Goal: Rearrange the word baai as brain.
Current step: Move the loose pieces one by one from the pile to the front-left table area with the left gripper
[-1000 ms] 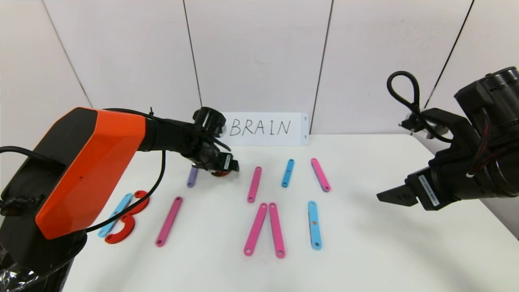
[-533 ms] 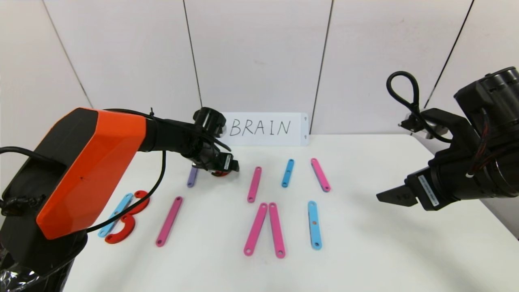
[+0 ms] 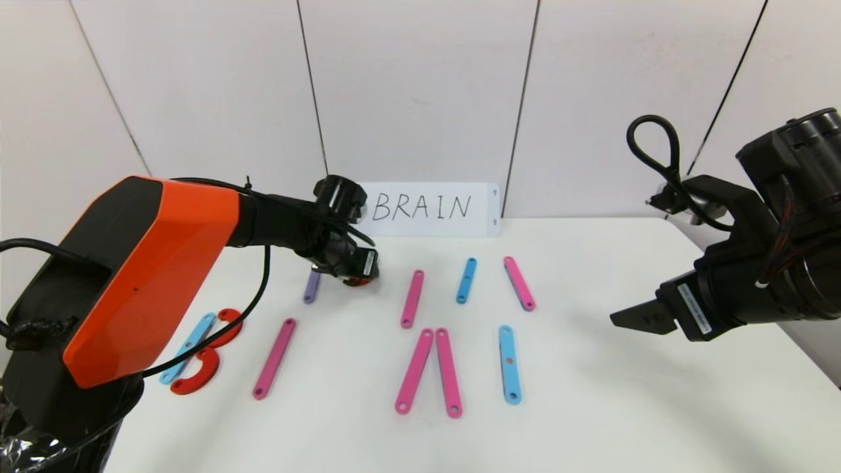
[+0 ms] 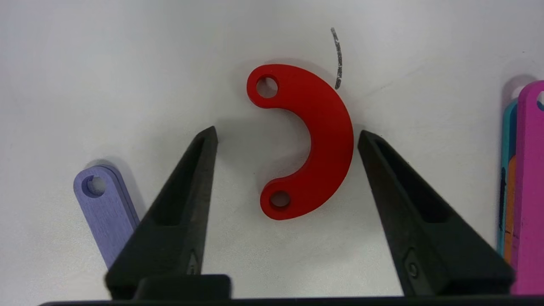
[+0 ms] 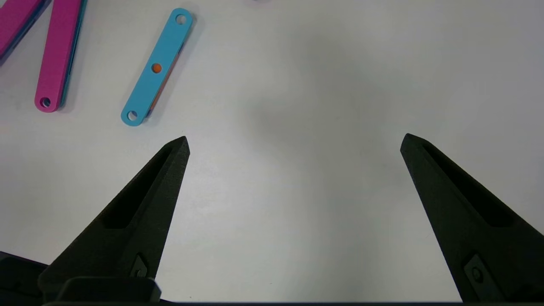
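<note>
We see the white table [image 3: 591,407] with the strips of the word baai [image 3: 420,328] spread across it. Right gripper [image 5: 293,142] hangs spread wide over bare table on the right. Left gripper [image 4: 287,136] straddles a flat red C-curve [image 4: 323,140] beside the purple strip [image 4: 106,212], fingers apart, one fingertip just beside its outer edge.

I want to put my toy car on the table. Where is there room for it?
The widest bare patch is on the table, right of the blue strip, under the right gripper. The front edge below the pink strips is bare too. It is crowded around the left gripper, straddling the red curve.
</note>
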Controlling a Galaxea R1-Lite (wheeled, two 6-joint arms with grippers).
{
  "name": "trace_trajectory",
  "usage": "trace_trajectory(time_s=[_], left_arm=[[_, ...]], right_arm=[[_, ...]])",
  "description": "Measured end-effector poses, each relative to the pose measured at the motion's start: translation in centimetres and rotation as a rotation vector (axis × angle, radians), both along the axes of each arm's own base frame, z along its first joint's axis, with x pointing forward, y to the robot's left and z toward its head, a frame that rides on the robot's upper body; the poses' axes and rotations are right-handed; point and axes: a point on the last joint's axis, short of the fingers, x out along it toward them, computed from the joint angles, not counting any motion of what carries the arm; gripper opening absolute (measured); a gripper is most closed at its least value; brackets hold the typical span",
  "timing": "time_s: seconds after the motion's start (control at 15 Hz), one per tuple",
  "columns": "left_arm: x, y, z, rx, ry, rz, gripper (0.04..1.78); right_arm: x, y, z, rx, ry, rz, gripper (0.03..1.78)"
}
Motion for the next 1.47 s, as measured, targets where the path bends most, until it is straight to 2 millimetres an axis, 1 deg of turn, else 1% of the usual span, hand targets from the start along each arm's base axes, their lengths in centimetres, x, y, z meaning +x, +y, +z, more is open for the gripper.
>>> trace_trajectory(time_s=[0.13,0.2,0.27,0.33,0.4,0.73,0.93,1.2,1.47], left_arm=[[-0.1,0.0,0.0,-0.001,0.004,-0.001,0.71],[-0.1,0.0,0.0,-0.001,0.003,-0.001,0.56],[-0.1,0.0,0.1,-0.001,0.004,-0.001,0.43],[-0.1,0.0,0.1,-0.002,0.004,-0.002,0.34],[-0.1,-0.1,0.1,-0.002,0.004,-0.003,0.31],[-0.2,0.0,0.2,0.001,0.006,-0.001,0.3],[-0.5,0.1,0.7,0.008,0.03,0.006,0.3],[-1.5,0.6,2.3,0.006,0.053,0.023,0.3],[-3.5,1.2,5.0,-0.013,0.074,0.066,0.3]], right_arm=[[0.0,0.0,0.1,0.002,-0.003,0.002,1.74],[-0.1,0.1,0.1,0.002,-0.005,0.002,1.74],[0.0,0.1,0.1,0.004,-0.011,0.002,1.74],[0.0,0.1,0.2,0.007,-0.017,0.002,1.74],[0.0,0.1,0.3,0.01,-0.023,0.002,1.74],[-0.1,0.2,0.4,0.013,-0.03,0.003,1.74],[-0.1,0.3,0.3,0.012,-0.027,0.008,1.74],[-0.3,0.6,0.1,0.009,-0.018,0.023,1.74],[-0.5,0.8,0.1,0.009,-0.018,0.035,1.74]])
